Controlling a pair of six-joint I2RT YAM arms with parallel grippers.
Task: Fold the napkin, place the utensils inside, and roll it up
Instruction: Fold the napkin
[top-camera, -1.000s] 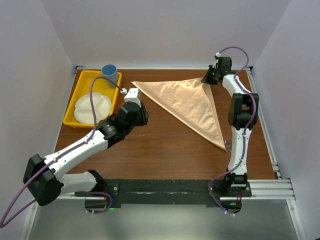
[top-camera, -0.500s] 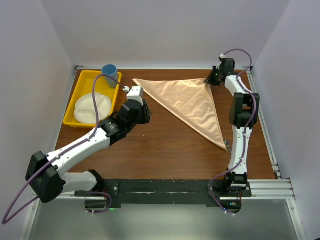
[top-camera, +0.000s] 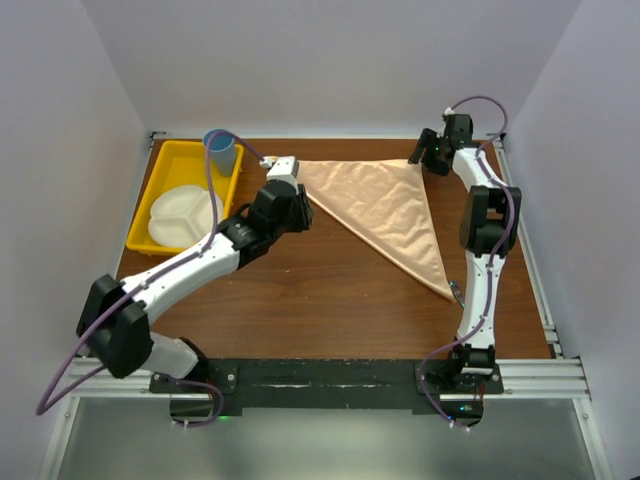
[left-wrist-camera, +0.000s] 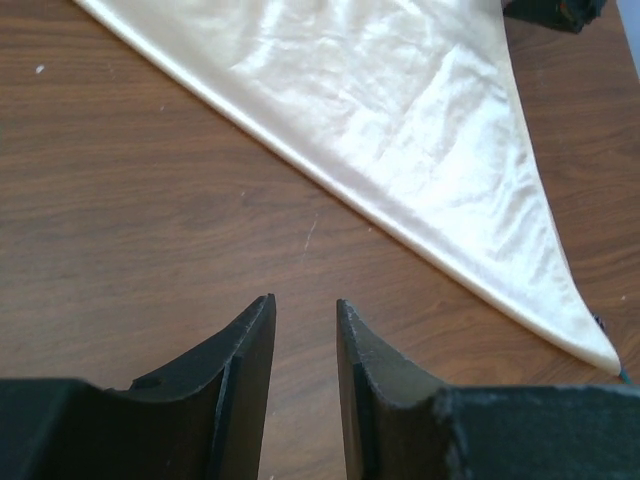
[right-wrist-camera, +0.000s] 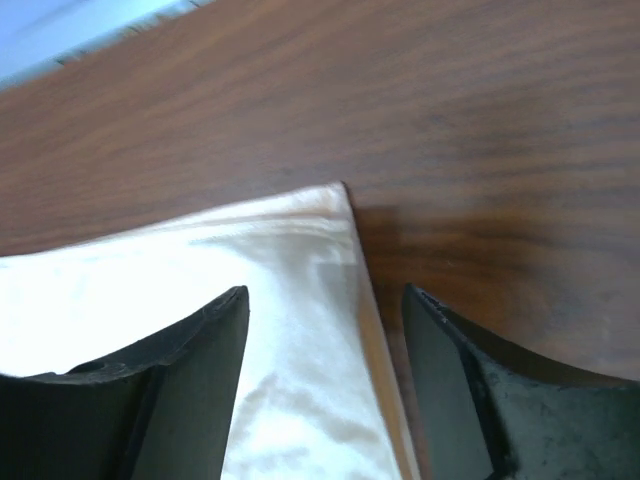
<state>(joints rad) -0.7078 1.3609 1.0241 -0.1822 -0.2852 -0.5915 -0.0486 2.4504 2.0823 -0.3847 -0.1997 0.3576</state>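
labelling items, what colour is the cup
Blue, the small round cup; best in the top external view.

Top view: bright, even, diffuse light from overhead; shadows under the arms (top-camera: 190, 268) faint and soft on the table (top-camera: 330, 295), frame sharp throughout. Left wrist view: napkin (left-wrist-camera: 400, 110) washed out to near white, satin sheen — table grain crisp, left gripper (left-wrist-camera: 304, 302) fingers dark, soft-edged. Right wrist view: napkin blown out at lower left, right gripper (right-wrist-camera: 324, 290) fingers near-black and blurred — soft shadow on the table beside the napkin corner.
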